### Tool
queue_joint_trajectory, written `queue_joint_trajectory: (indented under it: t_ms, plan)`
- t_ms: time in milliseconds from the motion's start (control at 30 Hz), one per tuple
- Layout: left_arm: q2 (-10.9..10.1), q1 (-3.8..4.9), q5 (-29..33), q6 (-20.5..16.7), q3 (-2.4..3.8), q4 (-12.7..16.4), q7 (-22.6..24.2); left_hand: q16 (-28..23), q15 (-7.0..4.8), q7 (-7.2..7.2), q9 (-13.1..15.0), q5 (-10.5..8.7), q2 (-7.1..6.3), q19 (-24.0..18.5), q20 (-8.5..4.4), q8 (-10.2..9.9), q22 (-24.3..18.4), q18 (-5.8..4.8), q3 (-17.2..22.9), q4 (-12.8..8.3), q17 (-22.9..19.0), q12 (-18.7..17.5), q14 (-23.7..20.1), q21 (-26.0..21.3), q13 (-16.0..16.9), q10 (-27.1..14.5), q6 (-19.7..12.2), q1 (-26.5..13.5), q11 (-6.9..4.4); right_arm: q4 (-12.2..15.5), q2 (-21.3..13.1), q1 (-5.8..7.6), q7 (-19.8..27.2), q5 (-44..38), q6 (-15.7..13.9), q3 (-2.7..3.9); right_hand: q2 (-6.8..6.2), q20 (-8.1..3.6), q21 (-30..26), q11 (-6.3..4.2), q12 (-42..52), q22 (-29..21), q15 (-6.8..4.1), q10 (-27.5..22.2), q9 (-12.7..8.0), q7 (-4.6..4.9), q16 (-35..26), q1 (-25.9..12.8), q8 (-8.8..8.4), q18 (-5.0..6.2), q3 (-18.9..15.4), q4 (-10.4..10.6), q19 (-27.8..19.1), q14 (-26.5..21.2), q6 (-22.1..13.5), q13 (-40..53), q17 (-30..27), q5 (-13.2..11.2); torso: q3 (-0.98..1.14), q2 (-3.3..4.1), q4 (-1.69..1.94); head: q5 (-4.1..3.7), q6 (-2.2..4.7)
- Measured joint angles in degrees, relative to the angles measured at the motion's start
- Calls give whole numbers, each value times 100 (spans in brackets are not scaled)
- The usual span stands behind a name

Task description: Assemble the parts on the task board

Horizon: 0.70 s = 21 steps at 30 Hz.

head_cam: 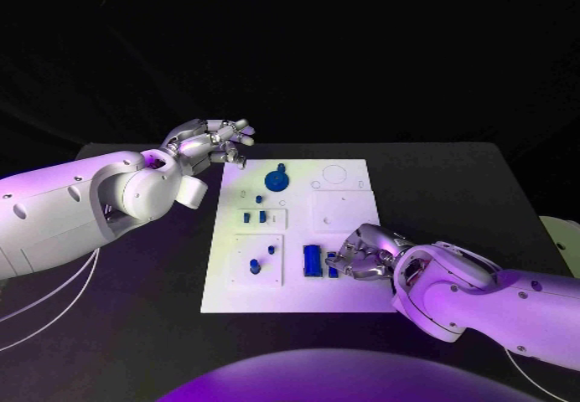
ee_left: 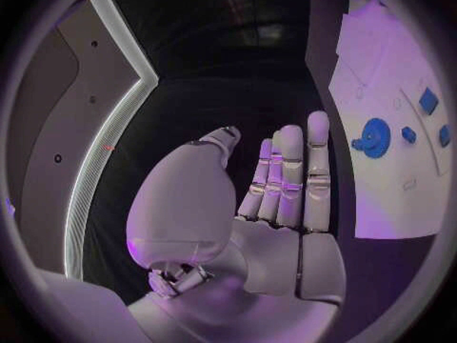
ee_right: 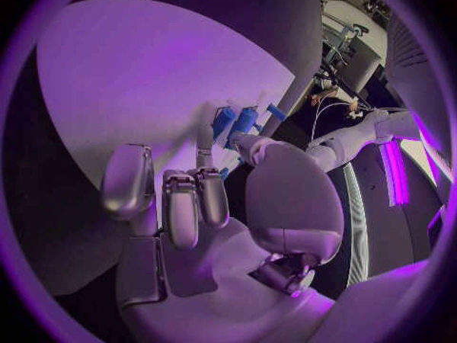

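Observation:
The white task board (head_cam: 350,289) lies in the middle of the black table. A round blue part (head_cam: 278,178) (ee_left: 373,137) sits at its far end, two small blue parts (head_cam: 255,217) stand mid-left, and another (head_cam: 255,267) is near-left. A long blue part (head_cam: 312,260) lies just left of my right hand (head_cam: 366,255). That hand is held over the board's near right with fingers curled. In the right wrist view its fingertips (ee_right: 206,141) reach small blue parts (ee_right: 236,120); whether they pinch one is unclear. My left hand (head_cam: 213,141) (ee_left: 286,198) hovers beyond the board's far left corner, fingers straight, holding nothing.
The board (ee_left: 385,198) carries empty recesses on its far right, among them a ring outline (head_cam: 335,174). A pale object (head_cam: 563,239) sits at the table's right edge. Bare black table (head_cam: 133,327) lies around the board on every side.

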Motion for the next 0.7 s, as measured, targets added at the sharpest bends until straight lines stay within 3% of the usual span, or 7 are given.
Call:
queue_joint_trajectory:
  t_ms: [433, 567, 700]
  plan:
    - [-1, 0, 0, 0, 0, 0, -2, 0, 20, 0, 0, 0, 0, 0, 0, 0, 0, 0, 0, 0, -9, 0, -20, 0, 0, 0, 0, 0, 0, 4, -32, 0, 0, 2, 14, 0, -18, 0, -23, 0, -23, -1, 0, 0, -19, 0, 0, -51, -21, 0, -116, -20, 0, 0, 0, 0, 0, 0, -1, 0, 1, -7, 5]
    - [-4, 0, 0, 0, 0, 0, -3, 0, 20, 0, 0, 0, 0, 0, 0, 0, 0, 0, 0, 0, -8, 0, -20, 0, 0, 0, 0, 0, 0, 37, -118, -1, 13, 2, 31, -1, -60, 0, -46, 0, -23, -1, 0, 0, -19, 0, 0, 340, -43, 0, -119, -81, 0, 0, 0, -1, 0, -23, -1, 0, 1, -7, 5]
    - [-10, 0, 0, -1, 0, 1, -3, 0, 20, 0, 0, 0, 0, 0, 0, 0, 0, 0, 0, 0, -8, 0, -20, 0, 0, 0, 0, 0, 0, 77, -202, -1, 48, 4, 73, -1, -200, 0, -46, 0, -35, -1, 0, 0, -19, 0, 0, 566, -43, 0, -193, -182, 0, 0, 0, -1, 0, -23, 1, 0, 0, 7, 5]
